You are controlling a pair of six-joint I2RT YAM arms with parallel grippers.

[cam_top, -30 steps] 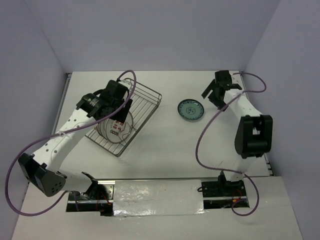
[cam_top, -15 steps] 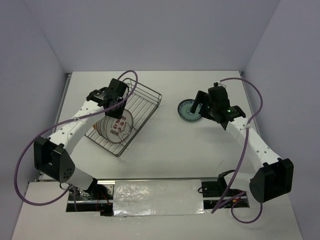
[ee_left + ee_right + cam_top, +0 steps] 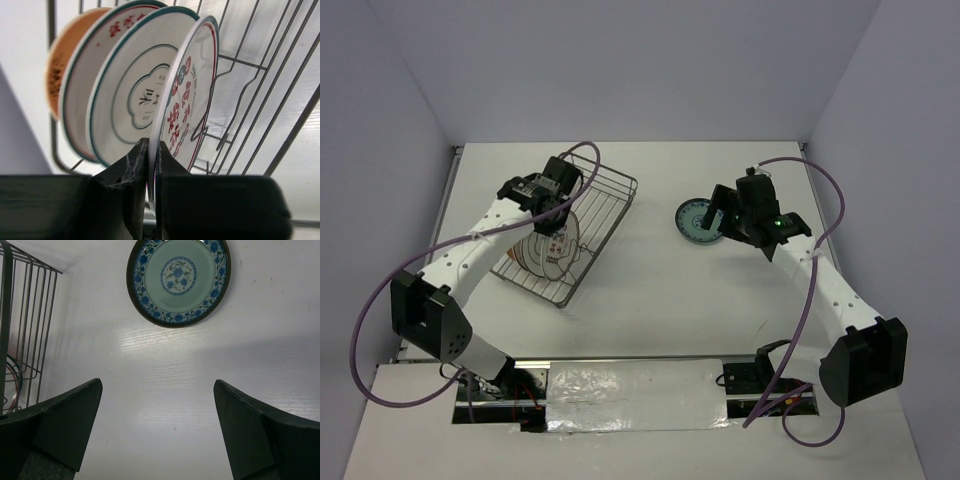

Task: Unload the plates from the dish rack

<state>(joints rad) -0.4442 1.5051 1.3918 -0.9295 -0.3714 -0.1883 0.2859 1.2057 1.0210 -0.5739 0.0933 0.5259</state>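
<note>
Nearest me, the left gripper (image 3: 151, 150) pinches its fingers shut on the upper rim of the white plate with red and green motifs (image 3: 192, 95), which stands on edge in the dish rack (image 3: 610, 195). Behind it stand a teal-rimmed line-drawing plate (image 3: 125, 105), a red-marked plate (image 3: 77, 100) and an orange one (image 3: 56, 65). My right gripper (image 3: 157, 385) hangs spread wide above the table (image 3: 165, 365). The teal patterned plate (image 3: 178, 280) lies flat just beyond it.

Lab test cell, plain pale walls (image 3: 620, 70) boxing in a white table (image 3: 660, 290), looping purple cables (image 3: 354, 345)
</note>
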